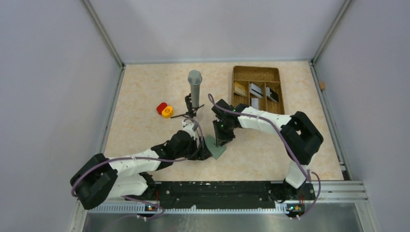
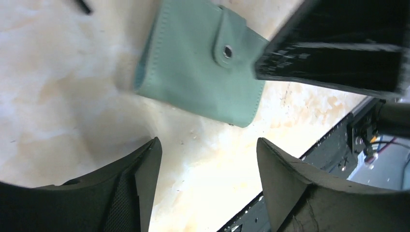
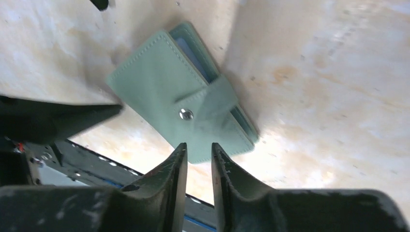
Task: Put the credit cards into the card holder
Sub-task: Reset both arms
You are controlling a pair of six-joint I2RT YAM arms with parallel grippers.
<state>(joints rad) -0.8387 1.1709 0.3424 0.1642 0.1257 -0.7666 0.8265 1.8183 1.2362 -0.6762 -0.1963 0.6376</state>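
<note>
The card holder is a grey-green wallet lying flat on the table, folded shut with its tab snapped; it also shows in the left wrist view and the right wrist view. My left gripper is open and empty, low beside the wallet's near-left edge. My right gripper hovers over the wallet's tab end with only a narrow gap between its fingers and nothing in it. The credit cards lie in the brown tray: a tan-gold one, a silvery one and a black one.
The brown compartmented tray stands at the back right. A grey microphone on a small black stand rises just behind the grippers. A red and a yellow cap lie to its left. A black rail runs along the near edge.
</note>
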